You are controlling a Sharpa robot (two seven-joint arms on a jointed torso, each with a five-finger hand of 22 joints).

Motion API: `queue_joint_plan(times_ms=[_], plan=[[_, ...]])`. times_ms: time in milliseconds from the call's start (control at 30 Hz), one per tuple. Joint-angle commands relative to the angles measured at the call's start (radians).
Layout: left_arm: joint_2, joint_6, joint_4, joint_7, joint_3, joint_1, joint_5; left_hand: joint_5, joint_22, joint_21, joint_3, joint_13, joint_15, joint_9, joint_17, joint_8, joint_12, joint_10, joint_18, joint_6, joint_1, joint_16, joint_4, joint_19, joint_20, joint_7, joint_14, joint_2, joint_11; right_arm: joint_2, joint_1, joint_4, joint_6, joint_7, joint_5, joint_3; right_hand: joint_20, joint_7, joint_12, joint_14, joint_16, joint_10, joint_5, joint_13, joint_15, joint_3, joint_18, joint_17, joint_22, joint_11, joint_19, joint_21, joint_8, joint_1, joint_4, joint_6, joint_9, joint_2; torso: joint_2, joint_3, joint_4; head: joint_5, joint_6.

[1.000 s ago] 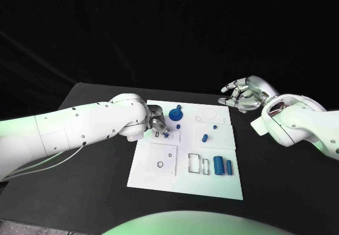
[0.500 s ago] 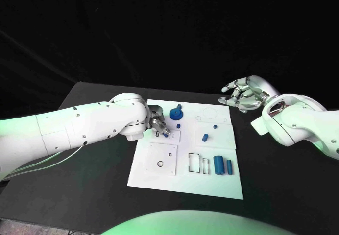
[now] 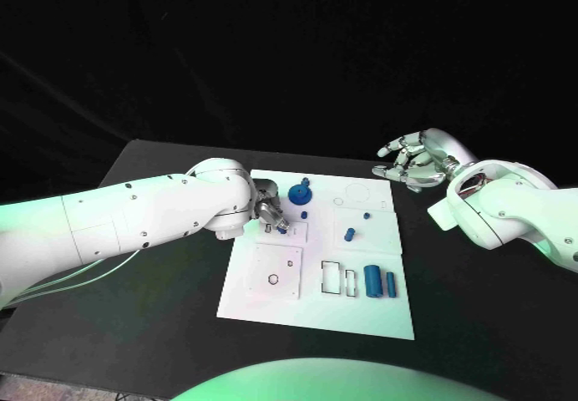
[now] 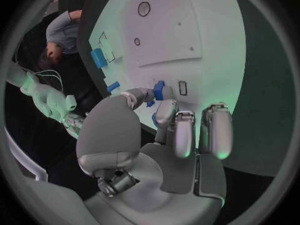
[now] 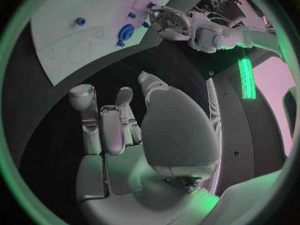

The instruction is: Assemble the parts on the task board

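Note:
The white task board (image 3: pixel 316 305) lies in the middle of the black table. My left hand (image 3: pixel 270 212) hovers over the board's far left part and pinches a small blue part (image 4: pixel 159 90) between thumb and a finger, close to the board surface (image 4: pixel 187 30). Beside it stand a blue gear-like disc (image 3: pixel 299 197) and a small blue peg (image 3: pixel 306 182). More blue parts sit on the board: a block (image 3: pixel 348 234) and two cylinders (image 3: pixel 375 281) near the right edge. My right hand (image 3: pixel 409 163) hangs off the board's far right corner, fingers apart and holding nothing.
Outlined slots and recesses (image 3: pixel 337 280) mark the board's near half. Bare black table (image 3: pixel 157 284) lies to the left and right of the board. In the right wrist view the board (image 5: pixel 69 40), the blue disc (image 5: pixel 126 33) and my left hand (image 5: pixel 172 22) appear.

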Motion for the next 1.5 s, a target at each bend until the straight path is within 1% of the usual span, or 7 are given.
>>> queue_joint_plan(times_ms=[33,333,700,867,1200,1367,1500], plan=[[0.001,0.022,0.003,-0.003,-0.002,-0.002,-0.015,-0.007,0.159,0.006,0.183,0.003,-0.008,0.001,0.263,0.009,0.008,0.010,-0.010,0.004,0.000,0.004,-0.191,0.010,0.001,-0.006,0.104,0.008,-0.001,0.000,-0.001,0.002,0.005,0.010,-0.003,0.000,0.003,0.001,-0.001,-0.002,-0.008,0.004,0.005,-0.002,-0.005,0.001,0.017,-0.002,-0.002,-0.001,-0.006,-0.009,0.006,-0.009,0.002,-0.006,0.001,0.000,0.001,-0.0002,-0.0001,-0.001,-0.002],[0.000,0.035,0.008,-0.001,-0.002,-0.002,-0.012,-0.012,0.166,0.013,0.182,0.007,-0.009,0.006,0.263,0.017,0.014,0.016,-0.012,0.011,-0.010,0.004,-0.192,0.016,0.001,-0.008,0.104,0.004,-0.002,-0.001,-0.001,0.003,0.003,0.011,-0.003,0.000,0.003,0.001,-0.001,-0.002,-0.008,0.004,0.005,-0.002,-0.005,0.001,0.018,-0.001,-0.003,-0.001,-0.007,-0.011,0.007,-0.009,0.002,-0.006,0.001,0.000,0.000,0.0008,0.0004,-0.001,-0.005],[-0.002,0.044,0.011,0.001,-0.003,-0.002,0.000,-0.013,0.169,0.015,0.180,0.011,-0.011,0.011,0.263,0.024,0.019,0.023,-0.013,0.016,-0.014,0.004,-0.197,0.018,0.000,-0.011,0.104,-0.002,-0.004,-0.003,-0.001,0.004,0.002,0.012,-0.002,0.000,0.003,0.001,-0.001,-0.002,-0.008,0.004,0.007,-0.003,-0.005,0.001,0.018,-0.002,-0.004,-0.001,-0.006,-0.012,0.008,-0.011,0.002,-0.007,0.001,0.001,0.000,0.0003,0.0002,-0.001,-0.005],[-0.005,0.008,0.013,0.007,-0.003,-0.002,0.001,-0.011,0.172,0.018,0.184,0.014,-0.012,0.013,0.263,0.027,0.023,0.026,-0.014,0.019,-0.012,0.004,-0.200,0.021,-0.001,-0.012,0.104,0.001,-0.005,-0.003,-0.001,0.004,0.000,0.013,-0.001,0.000,0.003,0.001,-0.002,-0.002,-0.009,0.004,0.010,-0.005,-0.005,0.002,0.018,-0.003,-0.004,-0.001,-0.005,-0.011,0.009,-0.013,0.002,-0.007,0.001,0.002,-0.001,0.0002,0.0003,-0.001,-0.003],[-0.028,-0.099,0.043,0.035,-0.002,-0.006,-0.001,-0.014,0.181,0.026,0.191,0.018,-0.013,0.016,0.263,0.029,0.027,0.030,-0.016,0.022,-0.007,0.004,-0.205,0.029,-0.001,-0.014,0.104,0.005,-0.009,-0.004,-0.001,0.004,-0.003,0.016,0.001,0.000,0.002,0.001,-0.001,-0.002,-0.010,0.004,0.013,-0.005,-0.005,0.003,0.018,-0.003,-0.004,-0.001,-0.006,-0.013,0.010,-0.015,0.002,-0.007,0.001,0.003,0.001,-0.0005,0.0004,-0.003,-0.002],[-0.036,-0.128,0.052,0.041,0.002,-0.007,-0.007,-0.014,0.183,0.028,0.192,0.019,-0.013,0.016,0.263,0.030,0.028,0.030,-0.017,0.023,-0.006,0.004,-0.206,0.031,-0.002,-0.015,0.104,0.005,-0.010,-0.005,-0.001,0.004,-0.004,0.016,0.001,0.000,0.002,0.001,-0.001,-0.002,-0.010,0.004,0.013,-0.005,-0.005,0.003,0.018,-0.003,-0.004,-0.001,-0.006,-0.013,0.010,-0.015,0.002,-0.007,0.001,0.003,0.000,0.0004,0.0005,-0.003,-0.004],[-0.039,-0.138,0.055,0.044,0.005,-0.007,-0.010,-0.013,0.184,0.030,0.193,0.020,-0.013,0.016,0.263,0.030,0.030,0.031,-0.017,0.023,-0.006,0.004,-0.206,0.032,-0.002,-0.015,0.104,0.005,-0.010,-0.006,-0.001,0.004,-0.004,0.017,0.001,0.000,0.002,0.001,-0.001,-0.002,-0.010,0.004,0.013,-0.005,-0.005,0.003,0.018,-0.003,-0.004,-0.001,-0.006,-0.013,0.010,-0.015,0.002,-0.007,0.001,0.003,0.001,-0.0003,0.0009,-0.003,-0.005]])
